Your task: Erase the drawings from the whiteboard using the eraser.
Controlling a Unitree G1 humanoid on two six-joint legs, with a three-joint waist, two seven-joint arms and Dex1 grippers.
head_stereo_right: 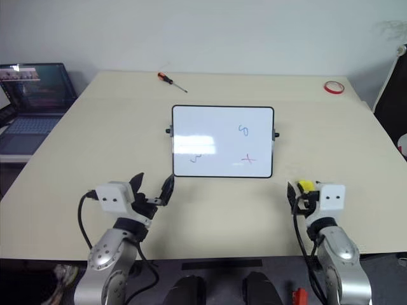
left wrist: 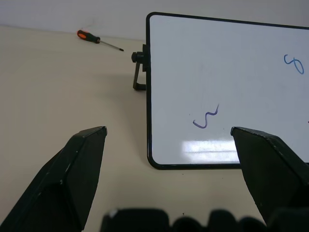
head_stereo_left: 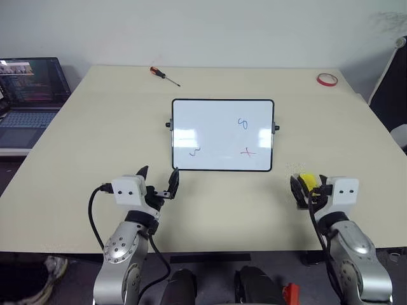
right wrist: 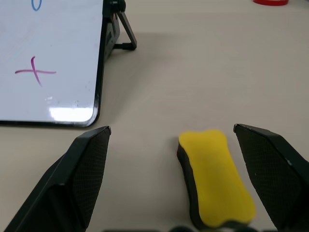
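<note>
One whiteboard [head_stereo_left: 222, 135] lies mid-desk [head_stereo_left: 95, 127], bearing three drawings: a blue loop [head_stereo_left: 242, 123], a red cross [head_stereo_left: 247, 152] and a dark squiggle [head_stereo_left: 195, 152]. One yellow eraser [right wrist: 215, 176], dark underneath, lies between the spread fingers of the right hand [right wrist: 186, 181]. The left hand [head_stereo_left: 159, 182] is spread too, empty. A screwdriver [head_stereo_left: 165, 75], a red tape ring [head_stereo_left: 327, 79] and a laptop [head_stereo_left: 28, 95] lie well apart.

A pale beige bench [head_stereo_left: 95, 127] carries a black-framed whiteboard [head_stereo_left: 222, 135] at its centre, propped on small side stands. A yellow eraser [right wrist: 215, 176] lies on the bench near the board's right corner. A screwdriver [head_stereo_left: 164, 75] and a red tape ring [head_stereo_left: 327, 79] rest along the far edge.
</note>
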